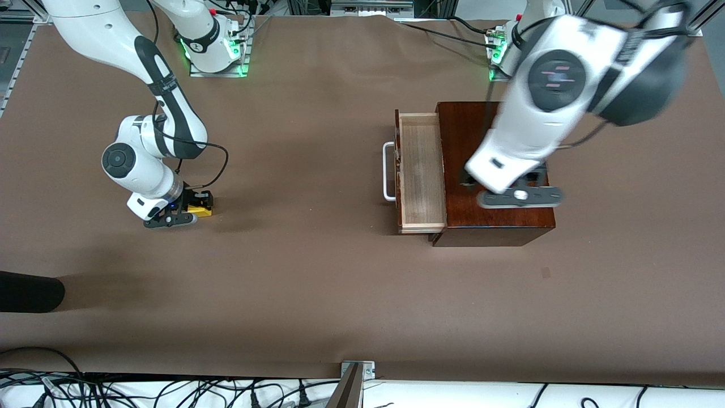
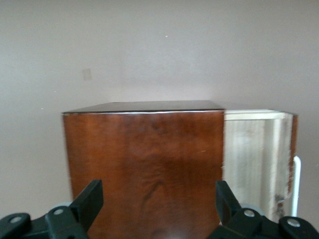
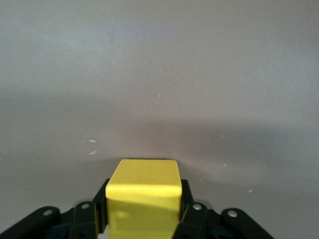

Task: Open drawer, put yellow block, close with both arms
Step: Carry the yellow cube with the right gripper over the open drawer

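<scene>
Yellow block (image 1: 199, 210) is gripped by the right tool (image 1: 195, 211) on the table (image 1: 317, 283). Left tool (image 2: 158, 199) is held wide open and empty over the box (image 1: 498, 218). Next, the block should be carried to the open drawer (image 1: 420, 173).

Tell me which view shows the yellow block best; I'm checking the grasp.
The right wrist view: the yellow block fills the space between the right gripper's fingers. The front view shows only a yellow sliver. The left wrist view shows none.
</scene>
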Robot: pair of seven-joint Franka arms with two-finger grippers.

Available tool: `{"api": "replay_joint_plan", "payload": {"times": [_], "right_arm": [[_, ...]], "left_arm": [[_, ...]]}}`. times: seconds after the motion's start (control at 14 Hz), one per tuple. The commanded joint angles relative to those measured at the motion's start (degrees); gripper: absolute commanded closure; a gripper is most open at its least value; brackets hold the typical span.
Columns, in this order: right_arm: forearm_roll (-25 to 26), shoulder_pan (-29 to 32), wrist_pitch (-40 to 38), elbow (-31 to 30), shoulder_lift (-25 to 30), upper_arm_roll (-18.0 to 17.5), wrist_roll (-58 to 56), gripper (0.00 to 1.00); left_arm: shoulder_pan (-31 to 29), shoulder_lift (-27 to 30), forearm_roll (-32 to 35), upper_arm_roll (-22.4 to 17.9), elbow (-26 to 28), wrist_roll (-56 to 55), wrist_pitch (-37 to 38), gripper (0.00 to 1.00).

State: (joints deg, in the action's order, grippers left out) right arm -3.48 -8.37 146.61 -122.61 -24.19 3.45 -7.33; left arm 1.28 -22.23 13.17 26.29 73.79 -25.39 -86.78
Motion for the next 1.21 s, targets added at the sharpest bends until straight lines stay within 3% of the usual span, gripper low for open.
{"api": "replay_joint_plan", "payload": {"times": [0.0,0.14,0.36,0.5,0.57,0.71,1.14], "right_arm": [[-0.5,0.3,-8.3,5.2,3.2,-1.1,-4.4,1.00],[-0.6,0.3,-18.1,11.7,4.4,-3.4,-5.0,1.00],[-0.7,-0.2,-30.4,24.0,4.2,-8.6,-5.1,1.00],[-0.6,-2.7,-33.5,29.3,4.1,-12.0,-4.5,1.00],[-0.5,-5.2,-33.5,30.7,4.0,-12.8,-4.4,1.00],[1.4,-12.9,-33.7,33.5,3.0,-13.0,-4.9,1.00],[7.8,-32.5,-38.8,48.1,-5.0,-13.5,-4.9,1.00]], "left_arm": [[-4.8,3.2,-2.1,0.3,1.2,9.7,2.8,0.00],[-6.4,6.5,-3.1,-1.6,2.6,15.6,3.1,0.00],[-0.9,12.3,-13.4,-17.7,9.5,20.6,-0.6,0.00],[0.7,17.9,-15.0,-23.3,18.8,22.0,-9.7,0.00],[1.1,20.2,-14.7,-24.7,22.9,24.1,-13.6,0.00],[0.8,22.1,-14.3,-25.2,25.8,29.3,-14.6,0.00],[-1.6,19.6,-14.3,-24.5,22.6,29.5,-11.1,0.00]]}}
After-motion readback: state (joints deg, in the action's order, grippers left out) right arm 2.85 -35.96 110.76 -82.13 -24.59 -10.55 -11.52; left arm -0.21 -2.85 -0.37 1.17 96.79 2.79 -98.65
